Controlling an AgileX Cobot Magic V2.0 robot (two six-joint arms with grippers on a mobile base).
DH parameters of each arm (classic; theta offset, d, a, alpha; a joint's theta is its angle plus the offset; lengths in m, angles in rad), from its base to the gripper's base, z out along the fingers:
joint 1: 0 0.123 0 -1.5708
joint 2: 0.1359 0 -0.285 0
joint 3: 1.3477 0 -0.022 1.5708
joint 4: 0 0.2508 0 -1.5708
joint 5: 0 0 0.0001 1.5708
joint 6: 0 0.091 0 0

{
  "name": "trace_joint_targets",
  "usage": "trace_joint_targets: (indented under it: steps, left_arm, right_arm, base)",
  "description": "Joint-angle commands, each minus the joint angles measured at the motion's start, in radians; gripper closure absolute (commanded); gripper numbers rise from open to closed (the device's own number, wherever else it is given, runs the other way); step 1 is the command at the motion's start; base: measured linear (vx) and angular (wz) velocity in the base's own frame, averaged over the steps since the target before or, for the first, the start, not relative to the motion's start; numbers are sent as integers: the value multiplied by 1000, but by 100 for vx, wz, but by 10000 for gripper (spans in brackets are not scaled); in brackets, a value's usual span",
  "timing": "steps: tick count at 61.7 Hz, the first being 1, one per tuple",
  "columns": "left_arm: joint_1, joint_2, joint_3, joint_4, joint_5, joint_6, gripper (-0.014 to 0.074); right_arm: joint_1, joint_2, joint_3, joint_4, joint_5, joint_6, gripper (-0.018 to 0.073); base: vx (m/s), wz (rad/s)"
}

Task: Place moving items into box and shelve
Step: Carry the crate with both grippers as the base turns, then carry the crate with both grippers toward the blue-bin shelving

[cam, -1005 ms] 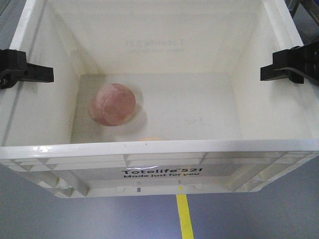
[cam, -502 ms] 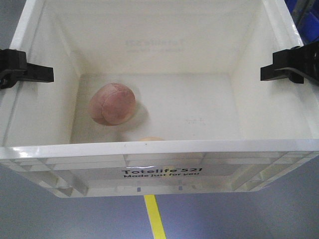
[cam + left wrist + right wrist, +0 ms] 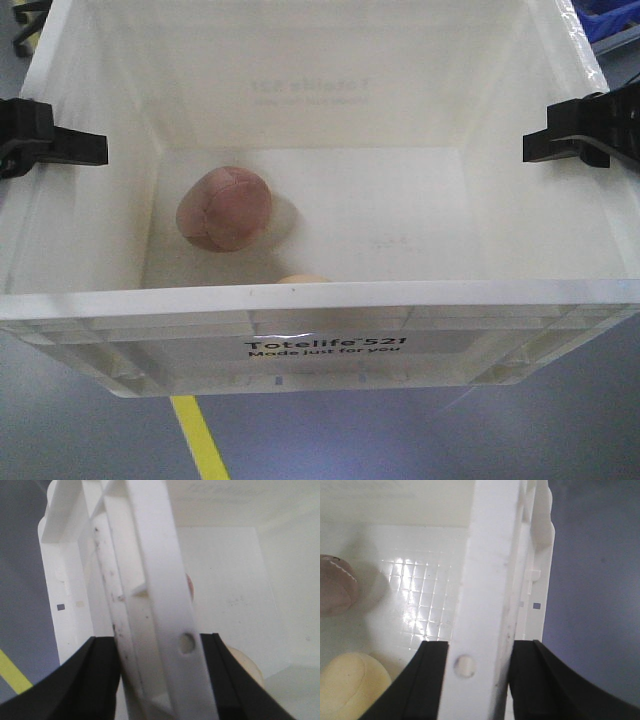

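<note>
Box (image 3: 320,296) side rims clenched in left claw (image 3: 160,680), right claw (image 3: 478,680); pink ball (image 3: 224,208), yellow ball (image 3: 302,279) inside.

The box (image 3: 320,293) fills most of the frame, its near wall across the lower part. On its floor the stitched ball (image 3: 224,208) lies left of centre; the smooth ball (image 3: 303,278) sits lower, against the near wall, partly hidden behind the rim. The left gripper (image 3: 85,148) clamps the left wall at the frame's left edge, the right gripper (image 3: 545,145) the right wall opposite. A floor stripe (image 3: 200,440) lies under the box, lower left
</note>
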Motion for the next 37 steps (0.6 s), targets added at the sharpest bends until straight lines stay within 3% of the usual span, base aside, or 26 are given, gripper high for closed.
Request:
trace_joint_targets:
  steps: [1, 37]
  left_arm:
    - [-11, -28, -46, -183, -85, 18, 600]
    - [-11, -28, -46, -183, -85, 18, 600]
  right_arm:
    - [7, -31, -49, 135, -96, -23, 565]
    - [7, -31, -49, 134, -97, -23, 565]
  base:
    - [38, -56]
    - [36, -58]
